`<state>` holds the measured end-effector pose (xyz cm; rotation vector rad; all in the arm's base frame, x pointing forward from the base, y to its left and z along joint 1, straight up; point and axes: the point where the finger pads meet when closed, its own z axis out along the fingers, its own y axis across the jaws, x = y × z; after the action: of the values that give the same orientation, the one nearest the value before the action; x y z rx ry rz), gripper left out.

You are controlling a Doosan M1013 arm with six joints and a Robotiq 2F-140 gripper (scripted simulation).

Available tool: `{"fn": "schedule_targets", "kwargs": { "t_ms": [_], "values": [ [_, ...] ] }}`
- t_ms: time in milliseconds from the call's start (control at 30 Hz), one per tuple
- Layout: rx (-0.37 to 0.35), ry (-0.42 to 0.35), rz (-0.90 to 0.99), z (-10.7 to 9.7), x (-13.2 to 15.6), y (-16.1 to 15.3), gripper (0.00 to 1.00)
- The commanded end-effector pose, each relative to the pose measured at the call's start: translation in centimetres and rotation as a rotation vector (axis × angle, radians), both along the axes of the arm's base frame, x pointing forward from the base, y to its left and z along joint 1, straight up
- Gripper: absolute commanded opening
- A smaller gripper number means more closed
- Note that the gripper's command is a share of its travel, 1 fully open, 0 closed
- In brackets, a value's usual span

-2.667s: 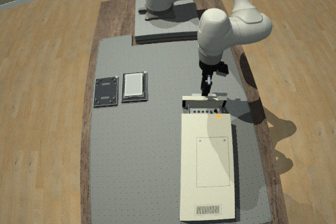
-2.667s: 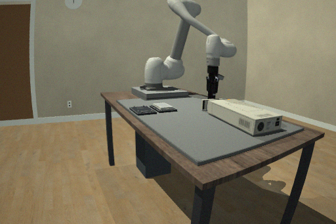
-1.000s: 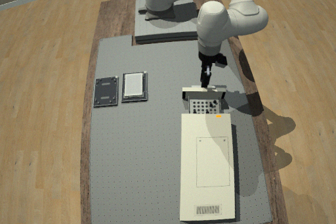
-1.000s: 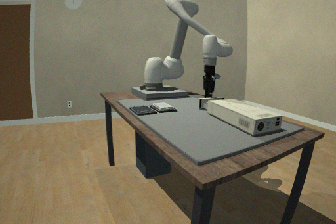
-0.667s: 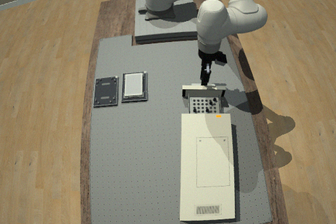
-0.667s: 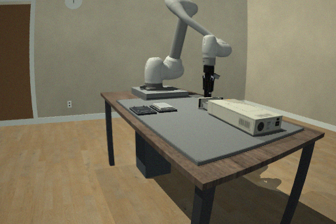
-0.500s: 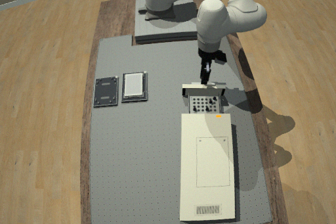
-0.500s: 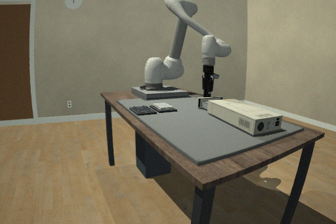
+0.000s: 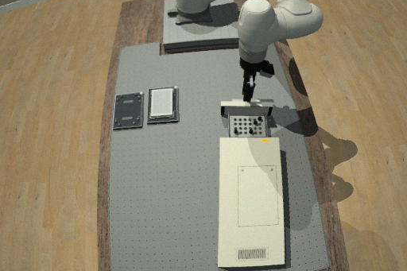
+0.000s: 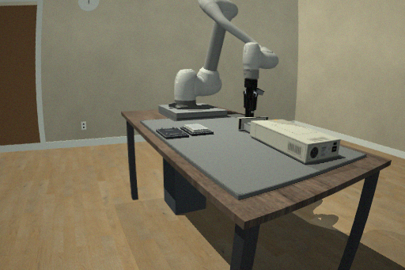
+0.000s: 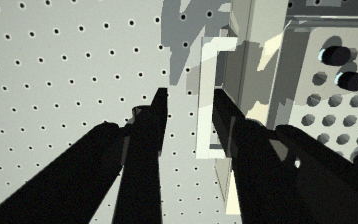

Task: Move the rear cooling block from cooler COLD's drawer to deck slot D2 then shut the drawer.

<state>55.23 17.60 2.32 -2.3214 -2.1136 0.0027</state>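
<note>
The cooler COLD [image 9: 250, 196] [image 10: 293, 138] lies on the right of the deck with its drawer [image 9: 246, 103] pulled partly out. Its orange lamp [image 9: 265, 140] is lit. One grey cooling block [image 9: 247, 125] [image 11: 330, 105] with dark tubes [image 11: 336, 54] shows in the drawer, just behind the front panel. The rear block is hidden inside the cooler. My gripper [image 9: 248, 97] [image 10: 250, 114] [image 11: 189, 102] points down at the drawer's front. Its fingers are partly open and straddle the white handle bar [image 11: 206, 100], with a gap on the left side. Slot D2 [image 9: 128, 110] [image 10: 172, 132] is a dark bare plate at the left.
Slot D1 [image 9: 175, 102] [image 10: 196, 128], right of D2, carries a white flat plate [image 9: 162, 102]. The robot base [image 9: 199, 25] stands at the back of the table. The grey perforated deck [image 9: 167, 188] covers most of the wooden table.
</note>
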Motion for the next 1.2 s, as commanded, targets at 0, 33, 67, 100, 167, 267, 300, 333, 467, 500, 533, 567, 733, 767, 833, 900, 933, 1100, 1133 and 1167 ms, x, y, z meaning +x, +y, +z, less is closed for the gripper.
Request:
{"fn": "schedule_targets", "kwargs": {
  "t_ms": [0,33,67,100,167,267,300,333,467,500,533,567,733,767,833,900,933,1100,1133,1167],
  "values": [
    [0.003,0.003,-0.008,-0.1,-0.4,0.1,0.34],
    [0.003,0.003,-0.008,-0.1,-0.4,0.1,0.34],
    [0.003,0.003,-0.008,-0.1,-0.4,0.1,0.34],
    [0.003,0.003,-0.008,-0.1,-0.4,0.1,0.34],
    [0.003,0.003,-0.008,-0.1,-0.4,0.1,0.34],
    [0.003,0.003,-0.008,-0.1,-0.4,0.1,0.34],
    [0.003,0.003,-0.008,-0.1,-0.4,0.1,0.34],
    [0.003,0.003,-0.008,-0.1,-0.4,0.1,0.34],
    [0.003,0.003,-0.008,-0.1,-0.4,0.1,0.34],
    [0.003,0.003,-0.008,-0.1,-0.4,0.1,0.34],
    [0.003,0.003,-0.008,-0.1,-0.4,0.1,0.34],
    [0.003,0.003,-0.008,-0.1,-0.4,0.1,0.34],
    [0.003,0.003,-0.008,-0.1,-0.4,0.1,0.34],
    [0.003,0.003,-0.008,-0.1,-0.4,0.1,0.34],
    [0.003,0.003,-0.008,-0.1,-0.4,0.1,0.34],
    [0.004,0.0,-0.007,0.0,-0.6,0.2,0.34],
    [0.004,0.0,-0.007,0.0,-0.8,0.3,0.34],
    [0.004,0.0,-0.007,0.0,-1.4,0.3,0.34],
    [0.004,0.0,-0.007,0.0,-1.5,0.3,0.34],
    [0.004,0.0,-0.007,0.0,-1.7,0.4,0.34]
  ]
}}
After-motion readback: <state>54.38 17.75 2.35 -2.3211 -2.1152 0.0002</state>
